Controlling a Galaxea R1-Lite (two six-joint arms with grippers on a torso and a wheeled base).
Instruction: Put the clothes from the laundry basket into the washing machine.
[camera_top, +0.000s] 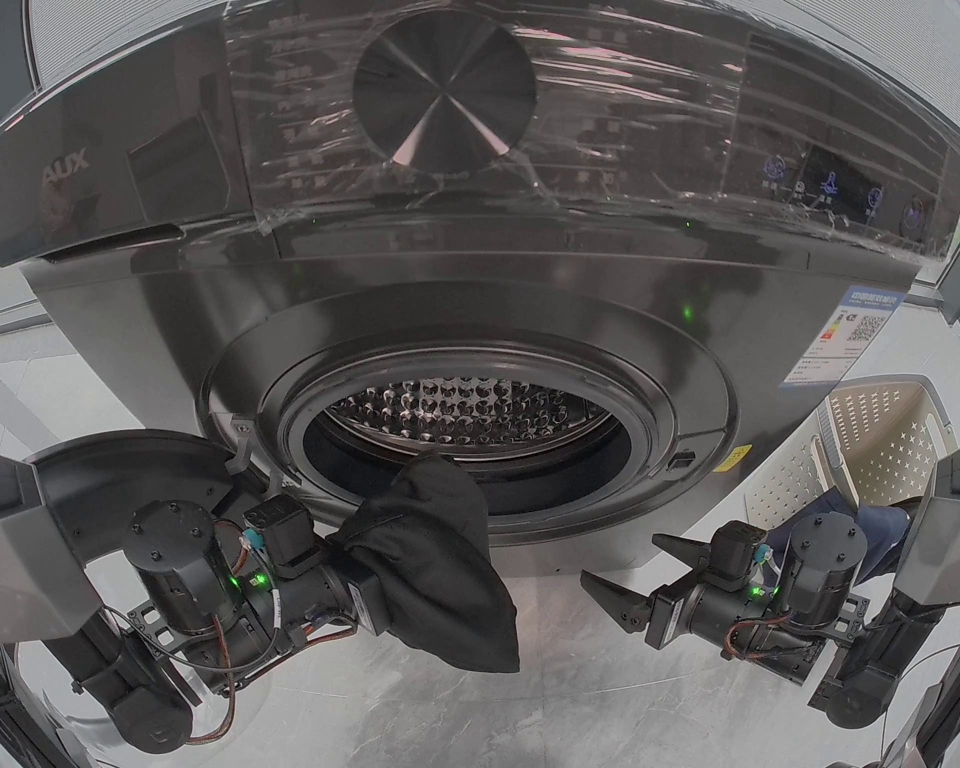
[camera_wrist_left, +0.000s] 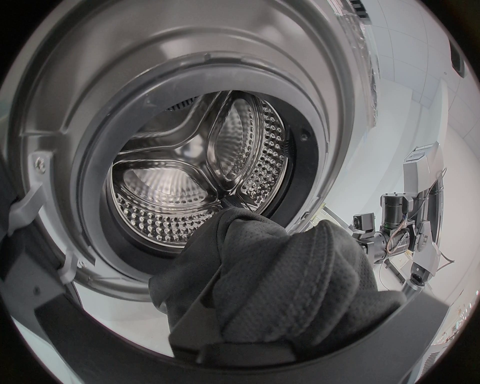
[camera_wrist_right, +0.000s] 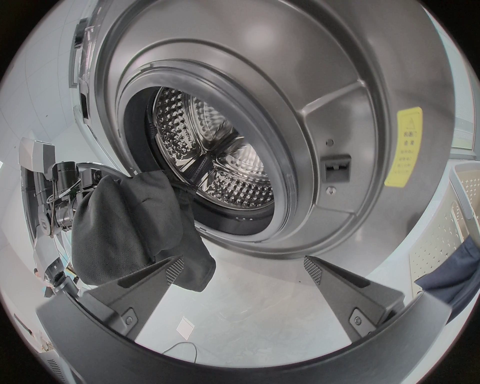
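Observation:
My left gripper (camera_wrist_left: 250, 345) is shut on a black garment (camera_top: 430, 560), which drapes over its fingers and hides them. It holds the garment (camera_wrist_left: 280, 280) just in front of the lower rim of the washing machine's open porthole (camera_top: 470, 440). The garment's top edge reaches the door seal and the rest hangs outside. The steel drum (camera_wrist_left: 190, 180) behind it looks empty. My right gripper (camera_top: 625, 565) hangs open and low, right of the opening, with nothing between its fingers (camera_wrist_right: 175, 267). In the right wrist view the black garment (camera_wrist_right: 130, 225) hangs left of the drum (camera_wrist_right: 215, 160).
The machine's door (camera_top: 110, 490) stands swung open at the left, behind my left arm. A white perforated laundry basket (camera_top: 880, 450) leans at the far right with blue clothes (camera_top: 870, 530) in it. Pale floor (camera_top: 600, 700) lies below both grippers.

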